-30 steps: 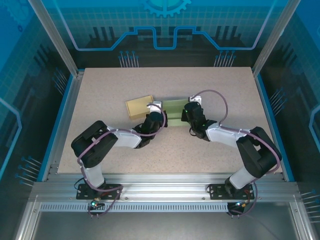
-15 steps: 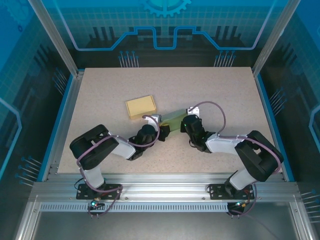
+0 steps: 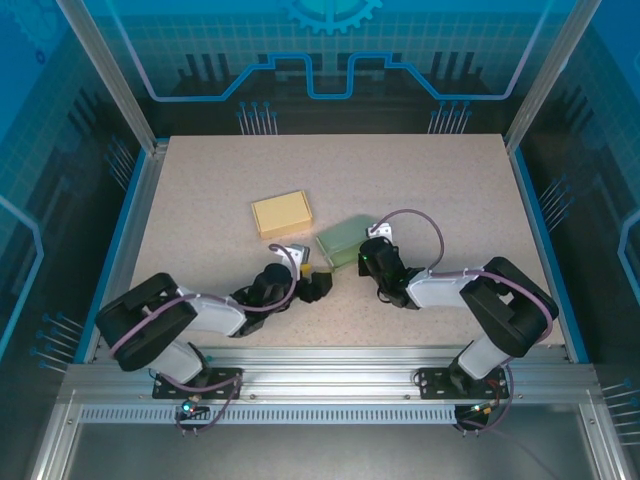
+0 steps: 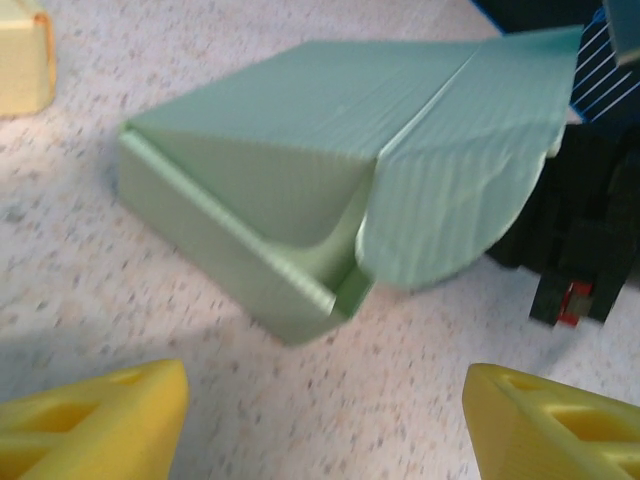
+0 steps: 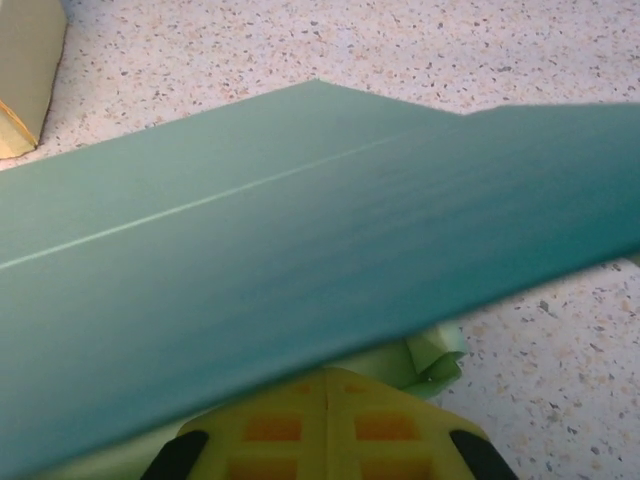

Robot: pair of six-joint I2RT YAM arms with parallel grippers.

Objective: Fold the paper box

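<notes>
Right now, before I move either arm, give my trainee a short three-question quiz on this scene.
1. True or false: the left gripper is clamped on the green box.
2. Where is the tan box? A) inside the green box; B) on the table, apart from the green box; C) stacked on the green box.
3. Fill in: the gripper shut at the green box's lid is the ____ one.
Key: 1 false, its jaws stand open, short of the box. 2 B. 3 right gripper.
</notes>
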